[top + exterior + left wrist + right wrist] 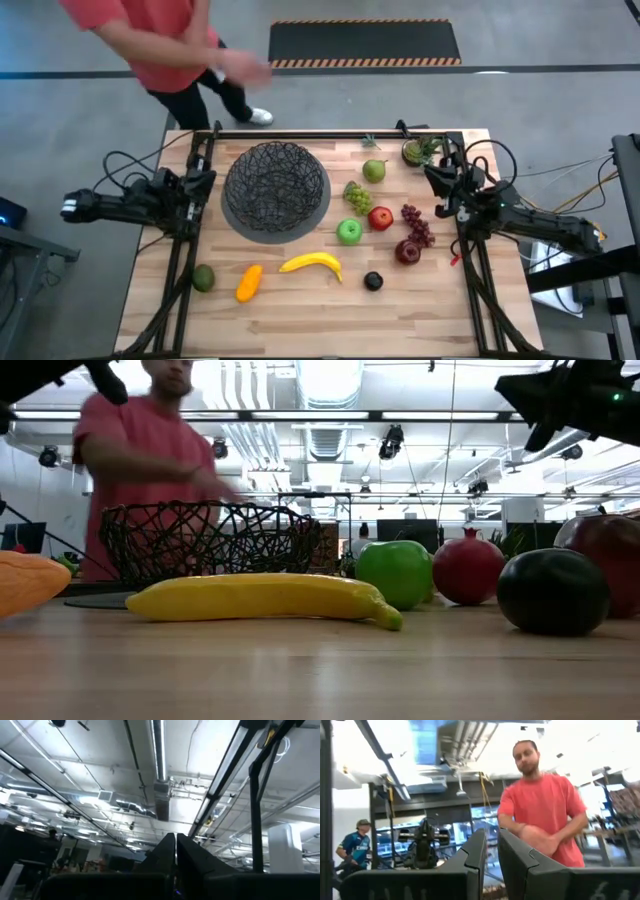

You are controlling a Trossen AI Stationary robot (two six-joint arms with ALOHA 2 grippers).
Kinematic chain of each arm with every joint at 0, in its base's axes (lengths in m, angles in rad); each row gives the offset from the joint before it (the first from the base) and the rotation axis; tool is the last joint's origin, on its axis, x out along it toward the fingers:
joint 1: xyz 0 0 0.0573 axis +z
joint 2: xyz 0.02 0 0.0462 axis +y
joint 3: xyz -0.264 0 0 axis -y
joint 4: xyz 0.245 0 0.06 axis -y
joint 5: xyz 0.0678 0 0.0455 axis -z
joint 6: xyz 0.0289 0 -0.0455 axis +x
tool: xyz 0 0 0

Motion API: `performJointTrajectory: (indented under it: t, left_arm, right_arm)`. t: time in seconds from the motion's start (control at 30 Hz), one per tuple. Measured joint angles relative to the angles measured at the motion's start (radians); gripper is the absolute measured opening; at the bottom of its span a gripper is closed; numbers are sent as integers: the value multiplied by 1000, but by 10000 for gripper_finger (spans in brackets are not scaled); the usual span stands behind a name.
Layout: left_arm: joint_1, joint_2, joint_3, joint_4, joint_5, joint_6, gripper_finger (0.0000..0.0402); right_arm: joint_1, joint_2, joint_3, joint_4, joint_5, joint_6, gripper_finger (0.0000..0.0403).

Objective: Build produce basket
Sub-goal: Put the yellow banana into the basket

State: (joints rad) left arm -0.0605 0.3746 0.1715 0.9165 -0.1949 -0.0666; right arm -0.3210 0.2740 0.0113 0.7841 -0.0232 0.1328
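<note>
The black wire basket (275, 190) stands on the table's far left half and also shows in the low view (205, 540). The produce lies loose on the wood: pear (374, 171), green grapes (357, 196), red apple (380, 218), green apple (348, 232), dark red grapes (417, 225), dark red fruit (407, 251), black fruit (373, 282), banana (312, 263), orange piece (249, 282), avocado (203, 278). My left gripper (207, 182) moves in the air above the left edge, shut, empty and tipped upward (175, 847). My right gripper (432, 178) moves in the air above the right edge, empty, its fingers a narrow gap apart (492, 855).
A small green potted plant (420, 150) stands at the far right corner, close to my right gripper. A person in a red shirt (165, 50) stands just beyond the table's far left edge, hands moving. The near strip of the table (320, 325) holds no objects.
</note>
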Motion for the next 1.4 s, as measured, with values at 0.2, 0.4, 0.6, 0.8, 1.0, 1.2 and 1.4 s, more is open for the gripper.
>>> performJointTrajectory:
  t: [0.2,0.4,0.6,0.8,1.0,1.2,1.4]
  left_arm:
    - [0,161,116,-8,12,-79,0]
    - [0,304,243,-11,70,-118,0]
    - [-2,439,347,-23,155,-137,0]
    - [-27,567,413,-42,164,-138,0]
    - [-85,714,497,-159,118,-138,0]
    - [-156,835,631,-525,-15,-138,0]
    - [-237,959,782,-859,-75,-137,0]
  right_arm:
    - [0,140,0,173,-31,-50,38]
    - [0,173,0,217,-38,-80,38]
    - [0,173,0,218,-38,-120,38]
    - [0,173,0,217,-30,-162,38]
    - [0,173,0,217,-29,-204,38]
    - [0,173,0,216,-28,-204,38]
    - [0,173,0,181,-27,-192,38]
